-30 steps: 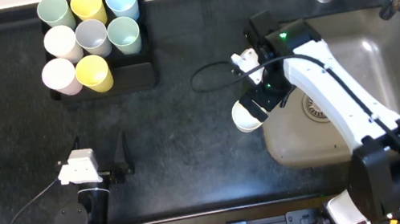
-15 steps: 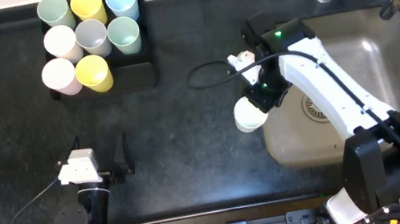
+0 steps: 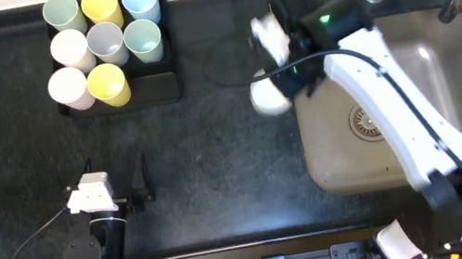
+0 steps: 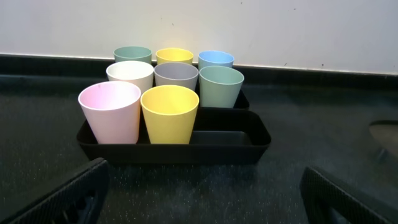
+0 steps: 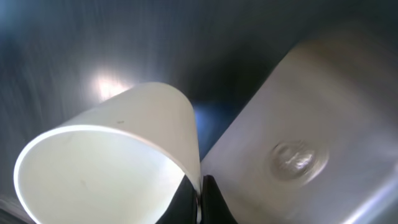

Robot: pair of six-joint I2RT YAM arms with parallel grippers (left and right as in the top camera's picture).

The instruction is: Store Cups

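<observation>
The right gripper [image 5: 199, 198] has its jaws closed on the rim of a white cup [image 5: 106, 155], held tilted over the dark counter [image 5: 74, 43], just beside the sink [image 5: 329, 106]. The left gripper [image 4: 202, 183] has wide jaws with nothing between them. Ahead of them stands a black tray [image 4: 249, 148] with 8 cups [image 4: 169, 112].
</observation>
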